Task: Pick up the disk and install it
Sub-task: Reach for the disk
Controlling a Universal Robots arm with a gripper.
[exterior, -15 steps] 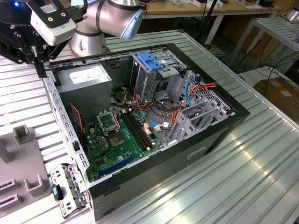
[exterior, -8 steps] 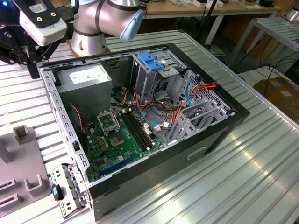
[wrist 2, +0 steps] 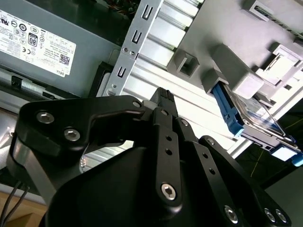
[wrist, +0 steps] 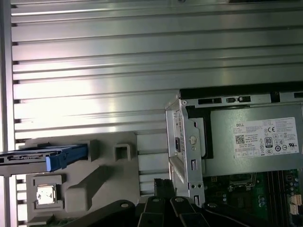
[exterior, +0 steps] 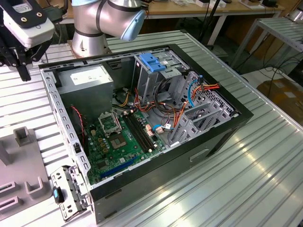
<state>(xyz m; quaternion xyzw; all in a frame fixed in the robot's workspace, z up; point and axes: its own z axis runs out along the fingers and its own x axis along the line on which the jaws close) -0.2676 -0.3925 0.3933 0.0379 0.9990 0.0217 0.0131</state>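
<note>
Second wrist view: shows the disk (wrist 2: 255,120) on edge in the grey holder (wrist 2: 241,80), outside the case (exterior: 213,142). Finds the gripper (wrist 2: 163,97) clenched on nothing, apart from the disk, beside the case wall. Reads as approach, pickup not yet done. Probably calls for jaws parted, lined up over the disk.

Disk (wrist: 47,154), blue rails, standing on edge in grey holder (wrist: 104,182).
</note>
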